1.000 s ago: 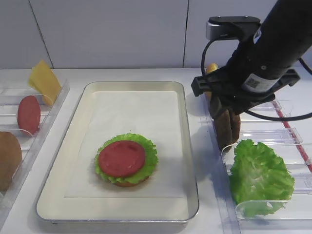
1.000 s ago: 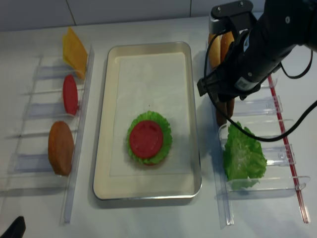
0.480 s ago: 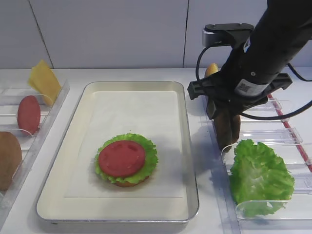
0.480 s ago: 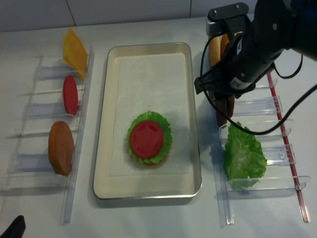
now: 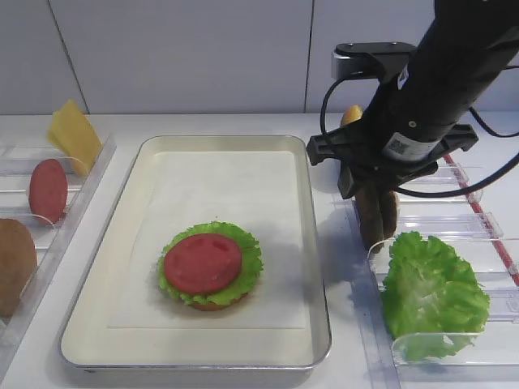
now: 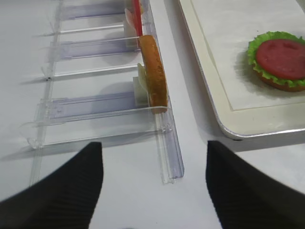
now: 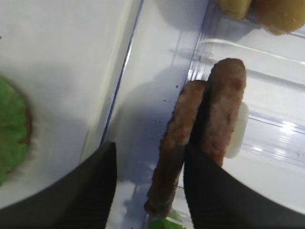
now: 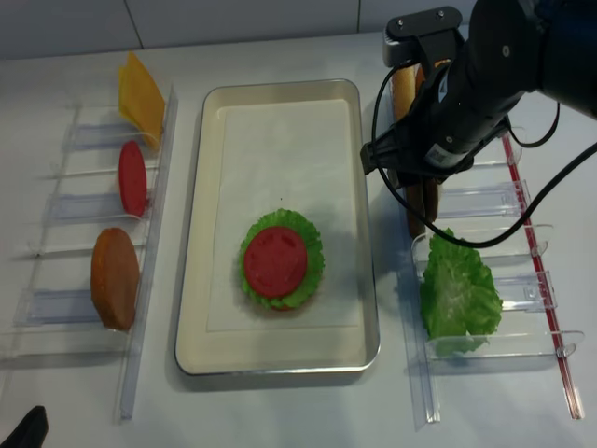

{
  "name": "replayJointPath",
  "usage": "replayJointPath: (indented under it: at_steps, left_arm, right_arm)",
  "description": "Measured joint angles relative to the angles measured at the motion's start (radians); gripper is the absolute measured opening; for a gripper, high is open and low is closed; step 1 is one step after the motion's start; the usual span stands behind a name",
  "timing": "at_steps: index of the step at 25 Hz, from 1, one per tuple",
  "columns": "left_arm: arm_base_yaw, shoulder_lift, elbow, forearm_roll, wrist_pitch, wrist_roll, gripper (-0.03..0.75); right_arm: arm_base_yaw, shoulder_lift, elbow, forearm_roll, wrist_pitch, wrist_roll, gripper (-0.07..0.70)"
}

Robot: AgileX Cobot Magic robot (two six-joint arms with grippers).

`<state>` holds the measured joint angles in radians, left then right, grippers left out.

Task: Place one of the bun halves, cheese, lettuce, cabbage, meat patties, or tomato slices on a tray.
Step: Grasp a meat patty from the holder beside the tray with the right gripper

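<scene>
Two dark brown meat patties (image 7: 224, 109) stand on edge in the clear rack on the right (image 5: 377, 215). My right gripper (image 7: 150, 150) is open and straddles the left patty (image 7: 174, 152), with a gap showing between that patty and the left finger (image 7: 95, 191). The metal tray (image 5: 316, 243) holds a stack of bun base, lettuce (image 5: 247, 271) and a tomato slice (image 5: 203, 263). My left gripper (image 6: 153, 145) is open over the table, with nothing between its fingers, near a bun half (image 6: 152, 71).
The left rack holds cheese (image 5: 73, 134), a tomato slice (image 5: 47, 190) and a bun half (image 8: 115, 277). The right rack holds more bun halves (image 8: 403, 89) at the back and a lettuce leaf (image 5: 430, 292) in front of the patties. Clear dividers (image 8: 494, 201) stand beside the patties.
The right arm has shifted a little to the left over the patties. Patties and tray stack have not moved.
</scene>
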<state>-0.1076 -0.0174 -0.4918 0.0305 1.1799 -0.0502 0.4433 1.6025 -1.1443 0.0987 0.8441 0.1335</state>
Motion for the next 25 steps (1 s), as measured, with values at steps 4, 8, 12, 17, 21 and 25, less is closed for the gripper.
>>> replayJointPath:
  at_steps: [4, 8, 12, 17, 21, 25]
  left_arm:
    - [0.000, 0.000, 0.000, 0.000, 0.000, 0.000, 0.423]
    - [0.000, 0.000, 0.000, 0.000, 0.000, 0.000, 0.423]
    - [0.000, 0.000, 0.000, 0.000, 0.000, 0.000, 0.422]
    - [0.000, 0.000, 0.000, 0.000, 0.000, 0.000, 0.422]
    - [0.000, 0.000, 0.000, 0.000, 0.000, 0.000, 0.423]
    - [0.000, 0.000, 0.000, 0.000, 0.000, 0.000, 0.422]
  right_arm:
    - [0.000, 0.001, 0.000, -0.004, 0.000, 0.016, 0.332]
    - [0.000, 0.005, 0.000, -0.002, 0.000, 0.016, 0.319]
    - [0.000, 0.019, 0.002, -0.002, 0.013, 0.017, 0.317]
    - [0.000, 0.019, 0.002, -0.005, 0.017, 0.023, 0.316]
    - [0.000, 0.019, 0.002, -0.016, 0.015, 0.030, 0.316]
    - [0.000, 0.019, 0.002, -0.053, 0.015, 0.060, 0.313]
